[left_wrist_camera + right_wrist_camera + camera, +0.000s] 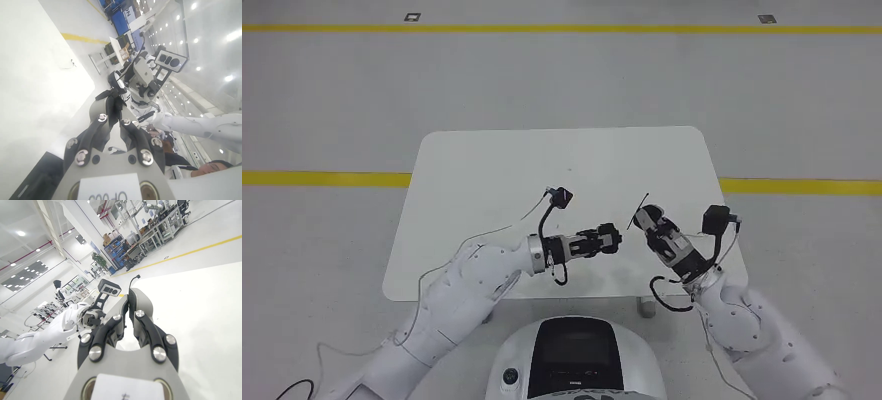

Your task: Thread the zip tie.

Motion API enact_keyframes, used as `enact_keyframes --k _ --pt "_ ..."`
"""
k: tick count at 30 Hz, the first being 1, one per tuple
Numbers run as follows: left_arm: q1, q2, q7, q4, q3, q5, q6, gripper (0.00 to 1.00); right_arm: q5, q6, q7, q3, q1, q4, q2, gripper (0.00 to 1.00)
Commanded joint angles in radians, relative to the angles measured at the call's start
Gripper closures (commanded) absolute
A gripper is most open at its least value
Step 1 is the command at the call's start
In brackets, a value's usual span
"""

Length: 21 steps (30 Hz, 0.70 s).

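The black zip tie [132, 282] sticks out from the tips of my right gripper [129, 294], which is shut on it; its small square head curves over the white table [189, 298]. From above, the zip tie [640, 210] is a thin dark line rising from the right gripper [647, 220] over the table's front half. My left gripper [618, 240] sits just beside it, tips pointing at the right gripper with a small gap between them. The left gripper [113, 95] has its fingers pressed together; whether anything lies between the pads I cannot tell.
The white table [542, 170] has rounded corners, and both arms hang over its front edge. Yellow floor lines [322, 178] run behind it and level with it. Shelves and workbenches [151, 234] stand far off in the room.
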Motion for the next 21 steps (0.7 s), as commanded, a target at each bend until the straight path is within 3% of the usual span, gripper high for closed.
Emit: enact_keyframes --k 1,9,21 --pt "0.002 0.0 -0.006 0.004 0.001 -0.026 -0.005 1.0 -0.021 -0.001 -0.047 -0.007 -0.009 0.0 -0.002 1.0" --pt "-0.001 0.001 -0.007 0.016 0.002 -0.074 0.018 1.0 -0.089 -0.001 -0.172 -0.055 -0.02 -0.002 0.007 1.0" --pt "0.001 0.001 -0.003 0.023 0.002 -0.101 0.014 1.0 -0.114 -0.001 -0.235 -0.121 0.014 0.024 0.037 1.0"
